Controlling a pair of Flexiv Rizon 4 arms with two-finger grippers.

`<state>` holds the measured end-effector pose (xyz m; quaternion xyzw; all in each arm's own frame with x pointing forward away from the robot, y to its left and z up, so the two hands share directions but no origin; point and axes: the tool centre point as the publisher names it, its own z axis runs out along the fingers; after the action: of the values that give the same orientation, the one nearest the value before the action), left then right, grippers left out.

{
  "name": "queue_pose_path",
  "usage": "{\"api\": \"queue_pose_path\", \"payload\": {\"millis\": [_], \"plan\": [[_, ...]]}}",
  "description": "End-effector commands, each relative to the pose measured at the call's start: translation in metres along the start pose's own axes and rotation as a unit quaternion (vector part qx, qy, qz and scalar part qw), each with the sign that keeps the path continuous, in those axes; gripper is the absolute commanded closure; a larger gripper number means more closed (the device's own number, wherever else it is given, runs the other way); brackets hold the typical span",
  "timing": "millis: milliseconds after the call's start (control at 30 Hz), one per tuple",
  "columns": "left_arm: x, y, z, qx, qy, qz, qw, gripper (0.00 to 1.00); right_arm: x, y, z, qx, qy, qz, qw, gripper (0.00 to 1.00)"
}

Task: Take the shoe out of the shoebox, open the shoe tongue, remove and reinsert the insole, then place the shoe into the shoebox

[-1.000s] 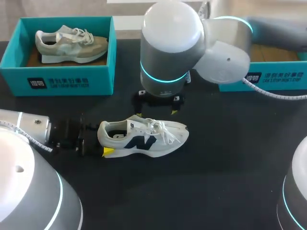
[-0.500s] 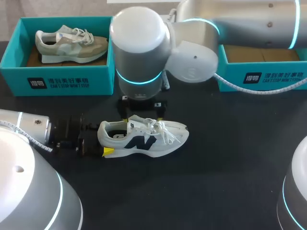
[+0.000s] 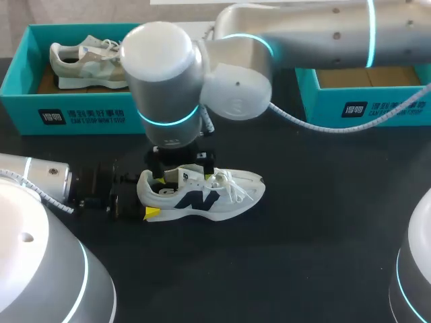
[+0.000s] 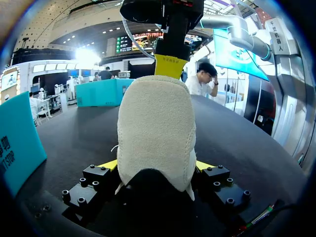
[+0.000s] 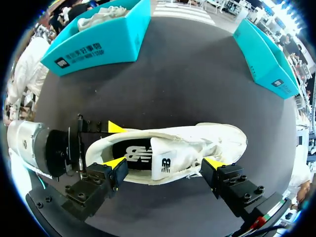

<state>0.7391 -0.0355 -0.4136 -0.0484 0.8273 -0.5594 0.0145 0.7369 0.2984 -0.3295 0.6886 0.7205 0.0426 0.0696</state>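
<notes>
Left fingers (image 4: 108, 165) seemingly pinch the shoe (image 3: 225, 194) (dark side logo) at its heel; right fingers (image 5: 115, 166) spread above.

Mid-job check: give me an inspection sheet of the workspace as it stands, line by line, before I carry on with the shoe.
Surface: black table, no damage seen.
Job's things: white shoe upright on its sole mid-table, outside both boxes; right teal shoebox shows no shoe in its visible part.
Clutter: left teal shoebox holding a grey shoe.
Pincers: left pincer shut on the white shoe's heel; right pincer open, over the shoe's opening.
Cables: right arm's coiled cable and left arm's coiled cable, both apart from the shoe.
Surroundings: nothing seen reaching over the table.
</notes>
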Motion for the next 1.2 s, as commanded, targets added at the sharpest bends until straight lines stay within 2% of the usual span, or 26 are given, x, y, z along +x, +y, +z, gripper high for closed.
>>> {"api": "queue_pose_path", "payload": {"millis": [33,367,500,567,633,667,767,800,867,900,1033,1200], "plan": [[0.003,0.005,0.007,0.000,-0.001,0.000,1.000,1.00,0.019,-0.002,0.013,0.001,-0.080,0.049,0.996,0.00],[0.003,0.005,0.007,0.000,-0.001,0.000,1.000,1.00,-0.003,-0.002,0.027,0.020,-0.166,0.056,0.984,0.00],[0.003,0.005,0.007,0.000,-0.001,0.000,1.000,1.00,-0.015,-0.003,0.023,0.020,-0.186,0.064,0.980,0.00],[0.003,0.005,0.007,0.000,-0.001,0.000,1.000,1.00,-0.022,-0.003,0.022,0.019,-0.195,0.072,0.978,0.05],[0.003,0.005,0.007,0.000,-0.001,0.000,1.000,1.00,-0.029,-0.004,0.022,0.019,-0.200,0.078,0.976,0.25],[0.003,0.005,0.007,0.000,-0.001,0.000,1.000,1.00,-0.033,-0.004,0.021,0.019,-0.205,0.080,0.975,0.46],[0.003,0.005,0.007,0.000,-0.001,0.000,1.000,1.00,-0.042,-0.003,0.020,0.019,-0.210,0.086,0.974,0.67],[0.003,0.005,0.007,0.000,-0.001,0.000,1.000,1.00,-0.044,-0.003,0.019,0.020,-0.214,0.087,0.973,0.69],[0.003,0.005,0.007,0.000,-0.001,0.000,1.000,1.00,-0.050,-0.003,0.013,0.017,-0.218,0.091,0.972,0.86],[0.003,0.005,0.007,0.000,-0.001,0.000,1.000,1.00,-0.053,-0.002,0.011,0.015,-0.217,0.092,0.972,0.99],[0.003,0.005,0.007,0.000,-0.001,0.000,1.000,1.00,-0.061,-0.003,0.007,0.018,-0.204,0.091,0.975,1.00],[0.003,0.005,0.007,0.000,-0.001,0.000,1.000,1.00,-0.071,-0.003,0.008,0.020,-0.158,0.086,0.983,1.00]]}}
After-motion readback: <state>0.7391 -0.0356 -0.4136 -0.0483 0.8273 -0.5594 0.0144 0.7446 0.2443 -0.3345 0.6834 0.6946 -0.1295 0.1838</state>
